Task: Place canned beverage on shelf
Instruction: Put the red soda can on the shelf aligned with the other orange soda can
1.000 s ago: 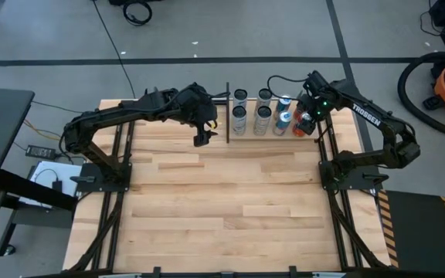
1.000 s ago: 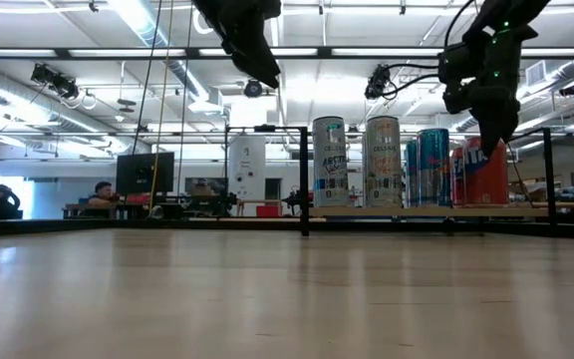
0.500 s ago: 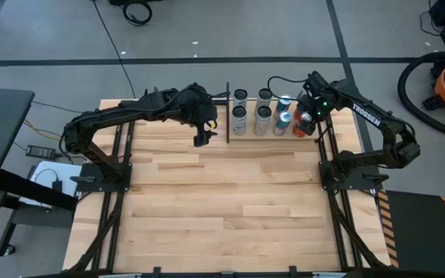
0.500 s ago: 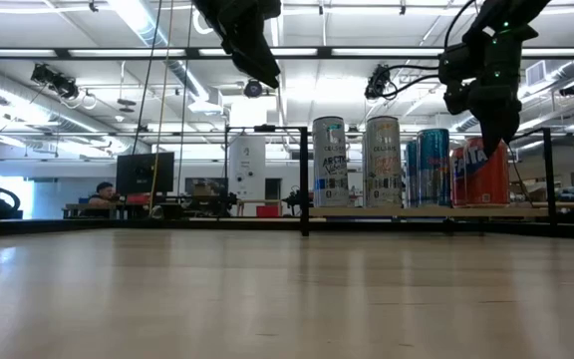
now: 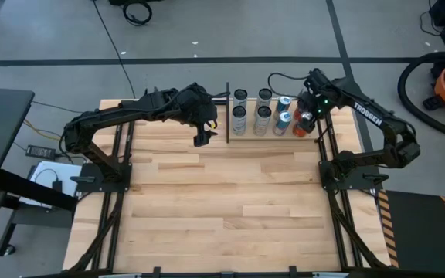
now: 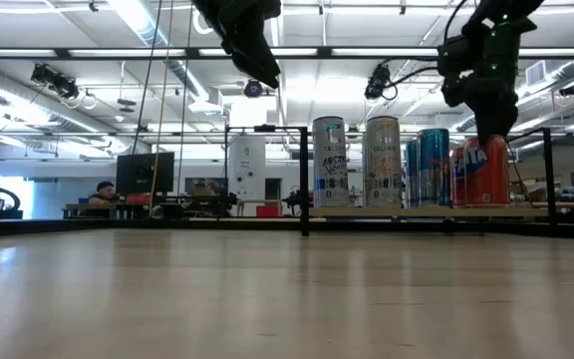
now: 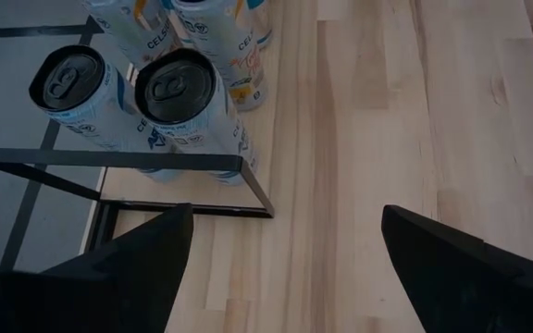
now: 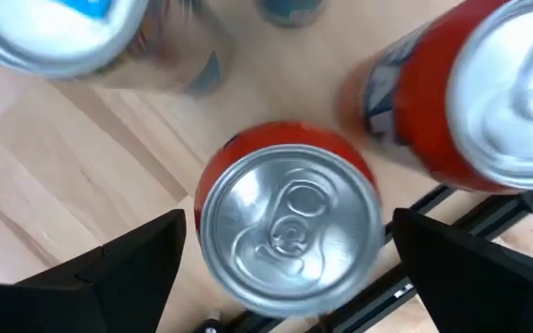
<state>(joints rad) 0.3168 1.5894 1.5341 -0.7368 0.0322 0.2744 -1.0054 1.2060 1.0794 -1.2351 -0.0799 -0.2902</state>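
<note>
Red aluminium beverage can (image 8: 288, 217) with a silver pull-tab lid stands upright on the pale wood shelf panel with thin black rod edges (image 5: 247, 137), at the shelf's 3 o'clock end, just beside a second red can (image 8: 484, 102). The right gripper (image 8: 285, 268) hangs directly above it with its two dark fingers (image 8: 109, 273) spread wide to either side of the lid, touching nothing; the can is released. In the low view the red can (image 6: 481, 172) sits under that gripper (image 6: 486, 115), clear of it. Toward 9 o'clock along the shelf stand blue cans (image 6: 431, 167) and white printed cans (image 6: 330, 167). The left gripper (image 5: 200, 137) hovers off the shelf's 9 o'clock end, above the planked wooden tabletop (image 5: 222, 201), its fingers (image 7: 128, 268) parted and empty.
</note>
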